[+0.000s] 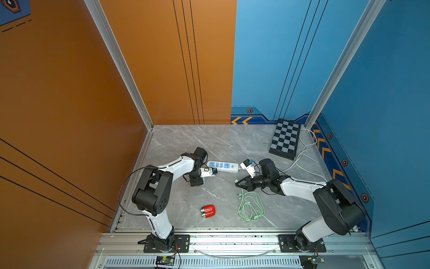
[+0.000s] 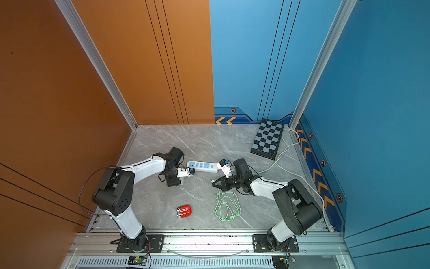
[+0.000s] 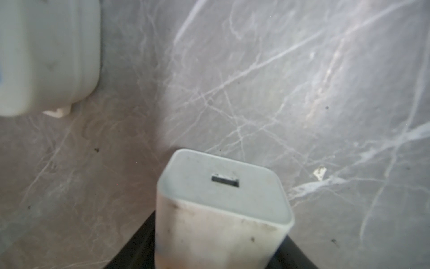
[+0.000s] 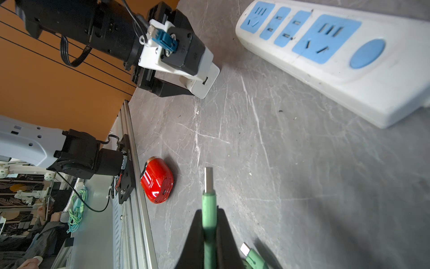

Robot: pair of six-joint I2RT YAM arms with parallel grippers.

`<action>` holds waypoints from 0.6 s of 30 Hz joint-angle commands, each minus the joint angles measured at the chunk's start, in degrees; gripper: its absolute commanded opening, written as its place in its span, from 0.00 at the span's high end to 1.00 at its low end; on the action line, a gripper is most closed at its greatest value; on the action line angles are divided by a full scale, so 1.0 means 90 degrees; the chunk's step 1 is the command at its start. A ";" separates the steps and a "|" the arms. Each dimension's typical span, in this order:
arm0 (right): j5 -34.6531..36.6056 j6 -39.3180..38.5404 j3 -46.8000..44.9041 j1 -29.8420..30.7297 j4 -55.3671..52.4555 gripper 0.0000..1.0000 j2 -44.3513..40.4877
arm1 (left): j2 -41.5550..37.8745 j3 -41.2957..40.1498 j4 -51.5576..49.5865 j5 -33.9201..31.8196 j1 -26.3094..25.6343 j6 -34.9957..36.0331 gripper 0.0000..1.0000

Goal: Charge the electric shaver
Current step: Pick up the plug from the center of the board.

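The right hand (image 4: pixel 209 211) is clamped narrow on the green cable (image 4: pixel 208 235) just behind its silver plug (image 4: pixel 208 178), which juts past the fingertips above the grey marbled surface (image 4: pixel 302 186). The left hand (image 4: pixel 193 80) is closing on the white charger block (image 3: pixel 223 209) between its black fingers, port face turned outward, near one end of the power strip (image 1: pixel 223 166). That strip lies between the two wrists, blue sockets upward. We find the cable's loose coil (image 1: pixel 251 207) on the surface beside the right arm. The electric shaver (image 1: pixel 207 211) lies near the front rail, between the two arm bases, well apart from both hands and untouched. A chessboard (image 1: pixel 285 138) sits by the far wall.
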 commanded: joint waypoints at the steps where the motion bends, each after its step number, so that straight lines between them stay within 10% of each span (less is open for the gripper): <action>1: -0.0105 0.0070 -0.0078 -0.0033 0.0071 1.00 -0.0075 | 0.0051 -0.0211 -0.0058 0.0228 -0.0013 -0.0008 0.41; 8: -0.0049 0.0041 -0.0154 -0.0042 0.0000 1.00 -0.0200 | -0.0066 -0.0299 -0.0010 0.0345 -0.0215 -0.0166 0.62; 12: -0.0013 0.0004 -0.0113 -0.0039 -0.0157 1.00 -0.0227 | -0.0151 -0.0242 -0.0019 0.0342 -0.0401 -0.0338 0.98; 18: 0.0169 -0.0192 0.0005 -0.0031 -0.0748 1.00 -0.0206 | -0.0730 -0.0687 0.0551 -0.0504 -0.0961 -0.0807 1.00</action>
